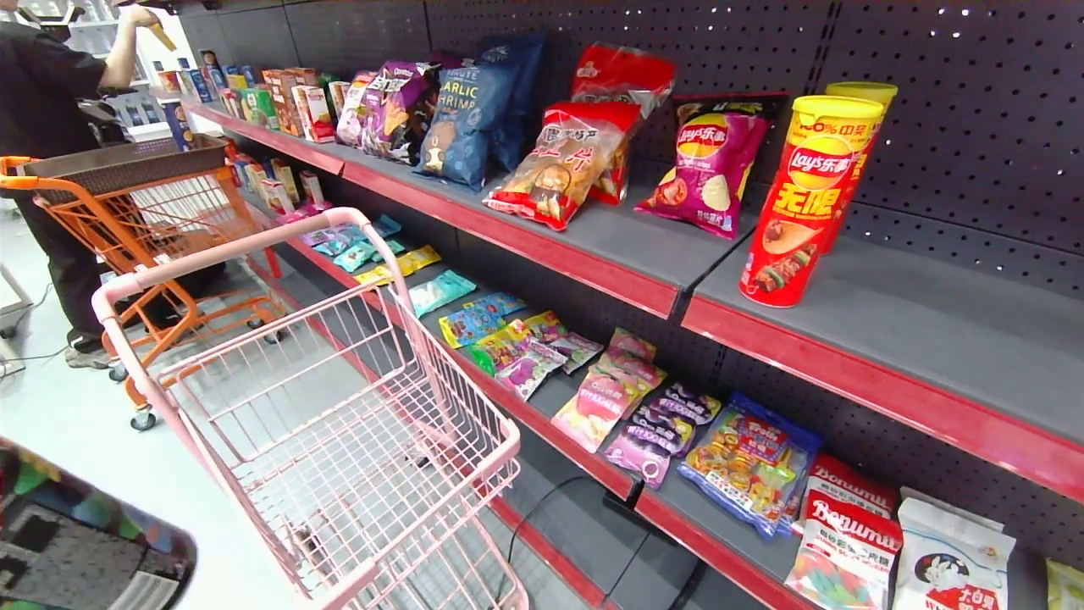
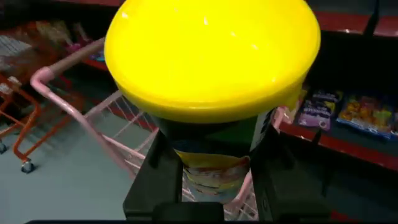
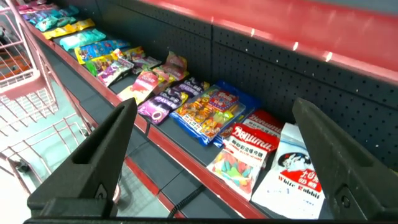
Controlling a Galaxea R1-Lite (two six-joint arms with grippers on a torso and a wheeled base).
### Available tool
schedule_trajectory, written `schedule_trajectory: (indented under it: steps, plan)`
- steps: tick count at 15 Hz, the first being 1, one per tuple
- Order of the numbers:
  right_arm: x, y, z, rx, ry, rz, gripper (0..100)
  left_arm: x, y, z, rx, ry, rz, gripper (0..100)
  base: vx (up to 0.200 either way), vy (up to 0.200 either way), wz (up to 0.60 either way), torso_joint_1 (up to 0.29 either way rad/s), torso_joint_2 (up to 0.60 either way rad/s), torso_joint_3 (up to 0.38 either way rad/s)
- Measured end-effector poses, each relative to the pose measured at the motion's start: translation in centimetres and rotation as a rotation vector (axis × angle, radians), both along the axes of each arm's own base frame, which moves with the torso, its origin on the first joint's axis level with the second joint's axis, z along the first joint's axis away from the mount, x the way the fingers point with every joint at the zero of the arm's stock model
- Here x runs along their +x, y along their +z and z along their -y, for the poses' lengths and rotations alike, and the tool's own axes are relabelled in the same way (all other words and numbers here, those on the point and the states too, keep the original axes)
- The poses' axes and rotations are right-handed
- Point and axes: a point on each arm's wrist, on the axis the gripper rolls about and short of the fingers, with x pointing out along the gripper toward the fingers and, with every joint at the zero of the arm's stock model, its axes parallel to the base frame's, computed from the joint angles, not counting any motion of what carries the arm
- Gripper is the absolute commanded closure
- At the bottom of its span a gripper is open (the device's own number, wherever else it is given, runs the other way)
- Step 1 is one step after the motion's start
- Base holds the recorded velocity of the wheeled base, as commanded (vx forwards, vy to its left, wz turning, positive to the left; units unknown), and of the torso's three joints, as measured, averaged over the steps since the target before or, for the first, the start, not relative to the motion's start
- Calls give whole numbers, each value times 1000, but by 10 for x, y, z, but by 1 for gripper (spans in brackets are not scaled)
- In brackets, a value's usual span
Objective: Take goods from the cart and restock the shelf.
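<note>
left gripper pinching a can, right gripper spread

the left gripper point(image 2: 214, 177) is clamped on a can point(image 2: 211, 56) with a yellow lid. one finger point(image 2: 158, 177) presses on each side of the can body, below the lid. the lid faces the wrist camera, and the rim of the pink cart point(image 2: 68, 71) shows behind the can.

the right gripper point(image 3: 214, 168) is spread wide with nothing between its fingers point(image 3: 93, 168). it hangs in front of the lower shelf point(image 3: 180, 155), where flat candy bags point(image 3: 208, 112) lie in a row.

in the head view the pink cart point(image 1: 339, 407) stands just beside the shelving. on the upper shelf point(image 1: 889, 339) two cans point(image 1: 804, 195) with yellow lids stand upright, one behind the other, just beside a purple chip bag point(image 1: 711, 161). an orange cart point(image 1: 144, 195) stands farther along the aisle.
</note>
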Motion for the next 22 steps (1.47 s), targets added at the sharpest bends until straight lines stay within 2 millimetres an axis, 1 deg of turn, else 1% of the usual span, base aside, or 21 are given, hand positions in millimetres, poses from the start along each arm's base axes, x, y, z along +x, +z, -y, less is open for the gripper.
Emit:
schedule_trajectory:
  steps: [1, 4, 12, 22]
  plan:
    - [0, 0, 0, 0, 0, 0, 0, -8, 2, -1, 5, 49, 40, 100, 0, 0, 0, 222, -544, -330]
    - [0, 0, 0, 1, 0, 1, 0, -20, 5, 0, 31, 65, 105, 100, 0, 0, 0, 237, -580, -354]
    - [0, 0, 0, 2, 1, 0, 0, -25, 5, 0, 56, 71, 133, 100, 0, 0, 0, 191, -440, -258]
    - [0, 0, 0, 3, 2, 1, 0, -25, 4, 0, 96, 71, 134, 100, 0, 0, -600, 20, -34, -20]
